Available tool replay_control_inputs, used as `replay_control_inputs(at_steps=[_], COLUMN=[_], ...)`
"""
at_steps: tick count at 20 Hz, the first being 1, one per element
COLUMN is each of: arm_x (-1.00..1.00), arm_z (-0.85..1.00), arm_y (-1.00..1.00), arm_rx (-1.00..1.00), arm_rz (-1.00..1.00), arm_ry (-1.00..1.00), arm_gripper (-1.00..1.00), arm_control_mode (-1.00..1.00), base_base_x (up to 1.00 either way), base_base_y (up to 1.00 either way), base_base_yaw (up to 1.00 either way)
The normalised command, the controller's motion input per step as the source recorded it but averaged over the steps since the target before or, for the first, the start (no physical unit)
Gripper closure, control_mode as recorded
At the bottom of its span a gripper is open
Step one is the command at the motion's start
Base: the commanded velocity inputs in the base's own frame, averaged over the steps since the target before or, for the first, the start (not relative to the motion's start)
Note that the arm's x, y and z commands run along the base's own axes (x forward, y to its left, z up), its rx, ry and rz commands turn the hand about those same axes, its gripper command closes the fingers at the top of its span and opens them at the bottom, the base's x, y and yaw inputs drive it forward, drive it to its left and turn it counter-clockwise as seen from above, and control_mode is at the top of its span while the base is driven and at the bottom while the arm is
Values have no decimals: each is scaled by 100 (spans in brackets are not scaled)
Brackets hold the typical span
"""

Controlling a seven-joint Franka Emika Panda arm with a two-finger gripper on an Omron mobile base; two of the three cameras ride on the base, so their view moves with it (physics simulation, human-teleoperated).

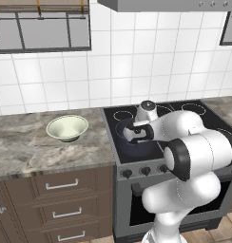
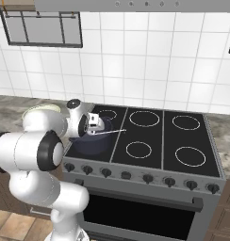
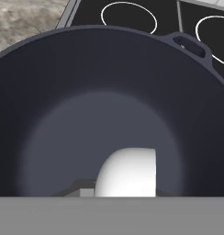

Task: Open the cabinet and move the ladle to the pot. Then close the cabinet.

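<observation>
The dark blue-grey pot (image 1: 123, 138) (image 2: 87, 144) stands on the stove's front left burner, partly behind my arm. My gripper (image 1: 136, 138) (image 2: 94, 133) hangs just over it, pointing down, shut on the ladle. The ladle's thin silvery handle (image 2: 112, 132) sticks out sideways across the pot's rim. In the hand view the pot's inner wall (image 3: 109, 69) surrounds the ladle's white bowl (image 3: 127, 172), low inside the pot. A window is high on the wall to the left. I see its dark-framed panes and cannot tell how the cabinet's door stands.
A pale green bowl (image 1: 67, 127) (image 2: 41, 109) sits on the marble counter left of the stove (image 1: 184, 110) (image 2: 159, 136). Low drawers (image 1: 62, 185) with short handles run under the counter. A range hood (image 1: 175, 4) overhangs the burners.
</observation>
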Motion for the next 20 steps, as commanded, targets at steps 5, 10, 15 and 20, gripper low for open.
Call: replay_control_inputs(at_steps=[5, 10, 15, 20], arm_x=[3, 6, 13, 6], arm_z=[-7, -7, -1, 0], arm_y=[0, 0, 4, 0], arm_rx=[0, -1, -3, 0], arm_rz=[0, 0, 0, 0], arm_ry=[0, 0, 0, -2], arm_gripper=[100, 100, -100, -100], arm_control_mode=[-100, -100, -100, -100], base_base_x=[0, 0, 0, 0], base_base_y=[0, 0, 0, 0], base_base_yaw=[0, 0, 0, 0])
